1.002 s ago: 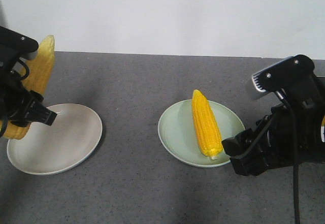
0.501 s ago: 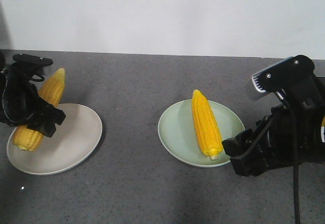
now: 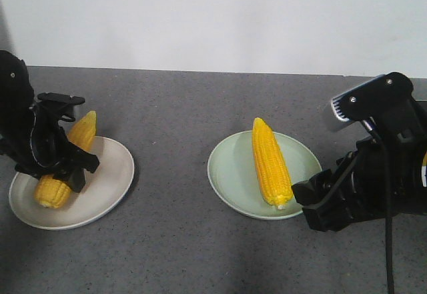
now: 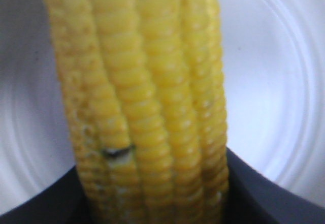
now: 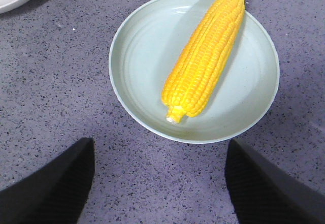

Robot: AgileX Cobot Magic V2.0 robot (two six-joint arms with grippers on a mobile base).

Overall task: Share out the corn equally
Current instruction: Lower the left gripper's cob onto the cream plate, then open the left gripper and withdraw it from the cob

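Yellow corn cob (image 3: pixel 63 167) sits clamped in the left pincer (image 3: pixel 59 164), slanted over the white plate (image 3: pixel 110 181), its blunt end low over the plate's near side and its tip reaching past the rim behind the pincer. The left wrist view shows kernels filling the frame with white plate beneath, but I cannot tell whether the cob touches yet. To finish this placement well, lower until the blunt end rests on the plate, level the cob so it will not roll, then let go and lift straight up. The right pincer (image 5: pixel 157 183) hangs spread wide and empty over the grey worktop (image 3: pixel 173 241); just ahead of it lies a second cob (image 5: pixel 205 56) on the green plate (image 5: pixel 254 107).
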